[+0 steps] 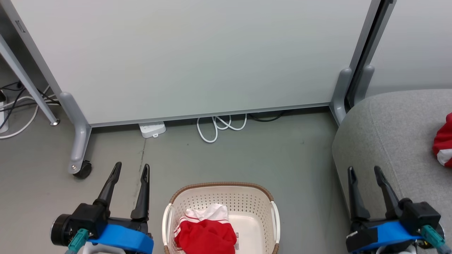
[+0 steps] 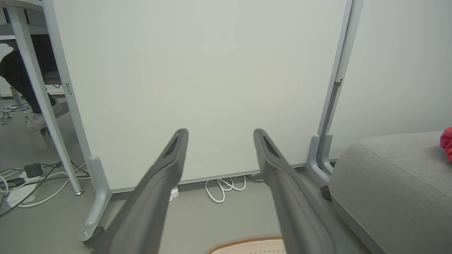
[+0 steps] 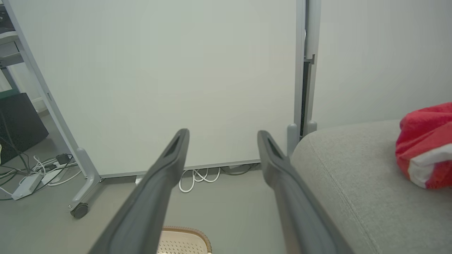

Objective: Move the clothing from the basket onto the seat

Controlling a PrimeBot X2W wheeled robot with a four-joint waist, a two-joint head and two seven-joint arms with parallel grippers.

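1. The left gripper (image 1: pixel 132 165) is to the left of the basket (image 1: pixel 222 185), over the grey floor (image 1: pixel 35 197). Its two fingers are spread wide and hold nothing.
2. The basket sits on the floor between the two grippers. One red garment (image 1: pixel 206 234) with white stripes lies bunched up inside the basket, on its left side. It is to the right of the left gripper and does not touch it.
3. Behind the basket stands a big white board (image 1: pixel 197 60). A white cable (image 1: pixel 220 127) lies on the floor under it.
4. The right gripper (image 1: pixel 363 168) is to the right of the basket, by the edge of the grey seat (image 1: pixel 381 134). Its fingers are spread wide too and hold nothing.
5. Far to the right of the basket, a second red garment (image 1: pixel 443 143) lies on the seat. It is further right than the right gripper and apart from it.
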